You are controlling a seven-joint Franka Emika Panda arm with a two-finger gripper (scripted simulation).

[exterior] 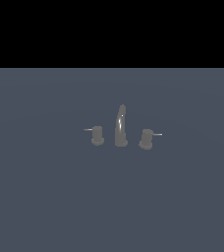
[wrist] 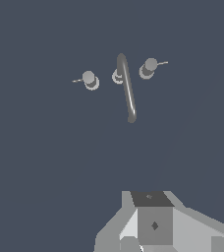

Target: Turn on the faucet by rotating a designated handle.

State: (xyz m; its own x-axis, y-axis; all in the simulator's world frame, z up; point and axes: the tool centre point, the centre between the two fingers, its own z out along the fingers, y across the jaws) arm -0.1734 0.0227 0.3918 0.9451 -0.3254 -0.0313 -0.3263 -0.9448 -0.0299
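1. Standing on the worktop [exterior: 45, 197], the faucet [exterior: 121, 127] carries the handle [exterior: 146, 138] at the exterior view's right, pin pointing outward.
2. Tool [wrist: 133, 243] hovers well apart; its opening cannot be told.

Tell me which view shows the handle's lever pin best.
The exterior view: the handle stands side-on, its pin clear against the floor, pointing toward that view's right. The wrist view shows the handle from above, so the knob is foreshortened, though its pin remains visible.
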